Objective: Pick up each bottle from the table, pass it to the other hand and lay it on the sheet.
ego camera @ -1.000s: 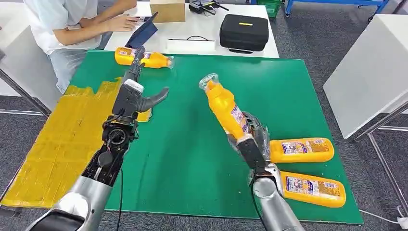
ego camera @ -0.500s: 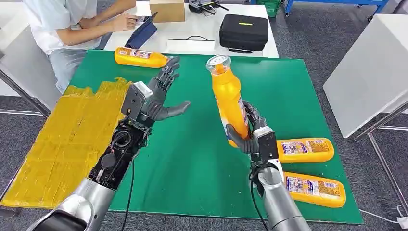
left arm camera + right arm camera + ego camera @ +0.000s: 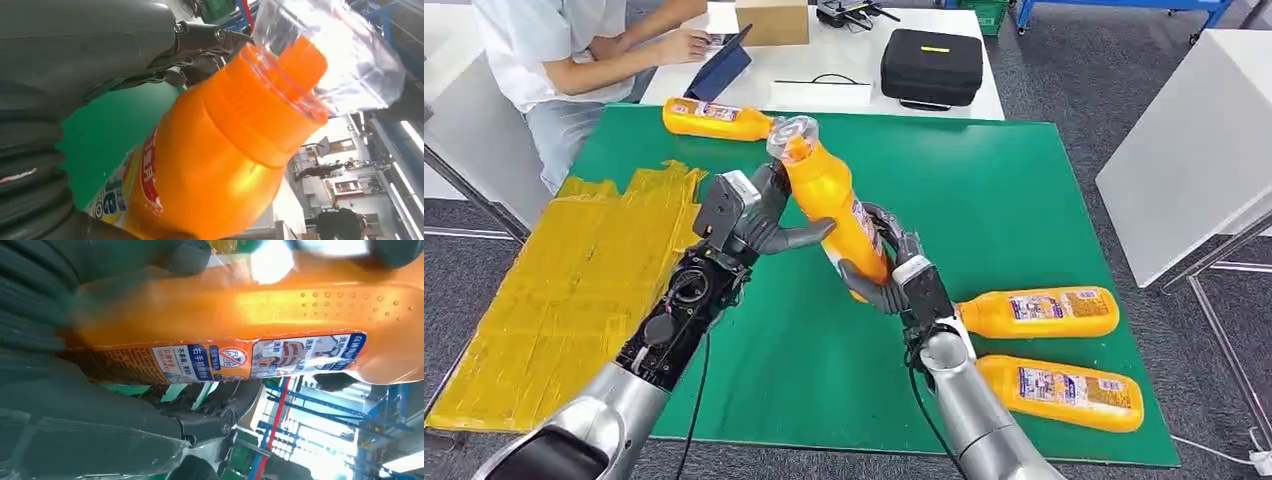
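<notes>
While our right hand (image 3: pixel 886 283) grips the lower body of the orange plastic bottle with the clear cap (image 3: pixel 829 205), tilted above the green surface (image 3: pixel 984 190), our left hand (image 3: pixel 759 215) has its fingers spread around the bottle's upper part, not visibly closed on it. We judge the handover under way. The yellow sheet (image 3: pixel 544 300) carries no bottles; two orange bottles (image 3: pixel 1044 312) lie near our right arm and another (image 3: pixel 714 120) at the far edge, all left to move.
</notes>
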`<state>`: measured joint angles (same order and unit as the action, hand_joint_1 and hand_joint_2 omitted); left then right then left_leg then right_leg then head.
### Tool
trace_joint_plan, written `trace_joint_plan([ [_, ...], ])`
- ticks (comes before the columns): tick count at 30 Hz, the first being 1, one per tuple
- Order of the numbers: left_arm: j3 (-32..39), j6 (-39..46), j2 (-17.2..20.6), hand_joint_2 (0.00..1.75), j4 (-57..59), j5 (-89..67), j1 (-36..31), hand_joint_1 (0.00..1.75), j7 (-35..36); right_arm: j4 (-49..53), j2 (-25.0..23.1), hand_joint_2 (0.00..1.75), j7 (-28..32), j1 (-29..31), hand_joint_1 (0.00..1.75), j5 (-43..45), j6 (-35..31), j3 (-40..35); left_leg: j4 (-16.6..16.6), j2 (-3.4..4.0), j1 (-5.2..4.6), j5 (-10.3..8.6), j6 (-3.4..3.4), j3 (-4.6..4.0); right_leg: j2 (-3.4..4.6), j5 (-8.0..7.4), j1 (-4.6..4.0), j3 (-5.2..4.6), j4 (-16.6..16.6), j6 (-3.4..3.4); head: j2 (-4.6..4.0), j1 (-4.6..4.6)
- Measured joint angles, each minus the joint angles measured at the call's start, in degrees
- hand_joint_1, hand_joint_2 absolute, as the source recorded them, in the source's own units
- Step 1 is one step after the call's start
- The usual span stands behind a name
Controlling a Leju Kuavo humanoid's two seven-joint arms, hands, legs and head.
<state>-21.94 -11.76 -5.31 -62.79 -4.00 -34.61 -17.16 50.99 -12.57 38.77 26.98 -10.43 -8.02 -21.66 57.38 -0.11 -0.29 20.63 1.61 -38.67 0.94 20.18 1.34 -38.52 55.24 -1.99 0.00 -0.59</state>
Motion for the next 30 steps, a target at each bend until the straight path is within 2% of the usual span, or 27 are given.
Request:
trace_joint_plan([
  [10,-0.5,0.0,0.0,1.75,1.0,0.5,-0.1,0.0,0.0,-2.3,-1.0,1.75,0.1,1.0,1.75,-1.8,-0.2,-1.4,0.0,0.04,0.0,0.01,0.0,0.0,0.01,0.0,-0.01,-0.01,0.0,0.0,0.0,-0.02],
  [11,-0.6,0.0,0.0,1.75,1.0,0.5,-0.1,0.66,0.0,-2.5,-1.1,1.75,0.1,1.1,1.75,-2.5,-0.9,-1.8,0.0,0.04,0.0,0.01,-0.01,0.0,0.01,0.0,-0.01,-0.01,0.0,0.0,0.0,-0.02],
  [12,-0.5,0.0,0.0,1.75,1.1,0.6,0.0,1.64,-0.1,-2.8,-1.3,1.75,0.0,1.2,1.75,-3.3,-1.6,-2.2,0.0,0.04,0.01,0.0,-0.01,0.0,0.01,0.0,-0.01,-0.02,0.0,0.0,0.0,-0.02],
  [13,-0.6,0.0,0.0,1.75,1.1,0.8,0.1,1.75,-0.2,-3.1,-1.4,1.75,0.0,1.3,1.75,-3.7,-2.1,-2.5,0.0,0.03,0.01,0.0,-0.01,0.0,0.01,0.0,-0.01,-0.02,0.0,0.0,0.0,-0.04],
  [30,-0.2,0.8,0.0,1.75,1.4,2.8,0.7,1.75,-1.9,-6.1,-1.9,1.75,-0.2,2.4,1.75,-4.5,-2.5,-3.8,0.0,0.02,0.01,0.01,0.0,-0.02,0.01,0.0,-0.01,-0.02,0.0,0.0,0.0,-0.02],
])
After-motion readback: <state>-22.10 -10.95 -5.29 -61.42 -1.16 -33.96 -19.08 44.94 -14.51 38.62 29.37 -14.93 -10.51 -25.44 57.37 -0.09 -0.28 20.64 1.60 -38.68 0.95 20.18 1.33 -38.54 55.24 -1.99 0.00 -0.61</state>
